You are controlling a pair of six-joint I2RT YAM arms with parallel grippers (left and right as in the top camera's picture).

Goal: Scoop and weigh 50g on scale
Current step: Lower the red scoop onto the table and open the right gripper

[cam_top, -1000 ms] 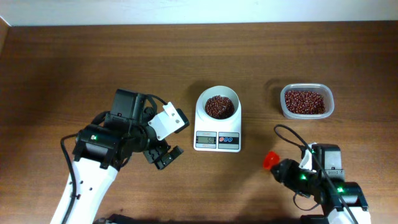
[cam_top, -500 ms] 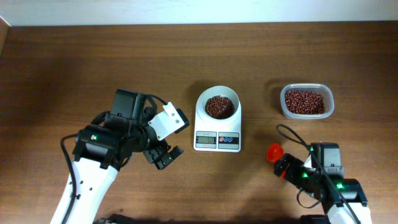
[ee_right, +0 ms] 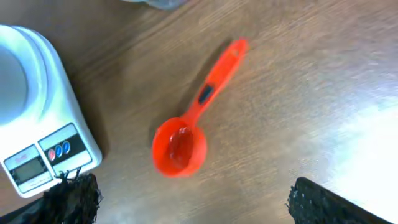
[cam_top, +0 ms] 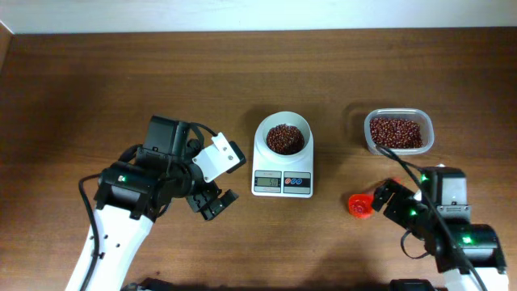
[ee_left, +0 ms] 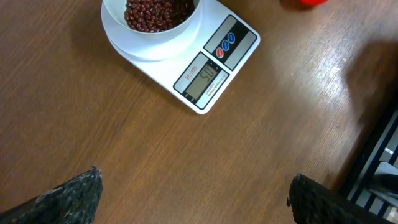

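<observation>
And the right tool (ee_right: 193, 191) has let go, fingers spread wide: the red scoop (cam_top: 359, 204) it gripped a second ago lies empty on the counter (cam_top: 81, 81), right of the scale (cam_top: 283, 179). The beans (cam_top: 285, 138) sit heaped in the scale's bowl. The left tool (ee_left: 196, 196) hangs wide apart near the scale, unmoved.

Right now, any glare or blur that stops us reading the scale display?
Overhead: even light, sharp, but the scale display is too small to read. Left wrist: display in focus, digits roughly legible, mild sheen on the table at right. Right wrist: strong glare patch lower right, red scoop slightly soft.
</observation>
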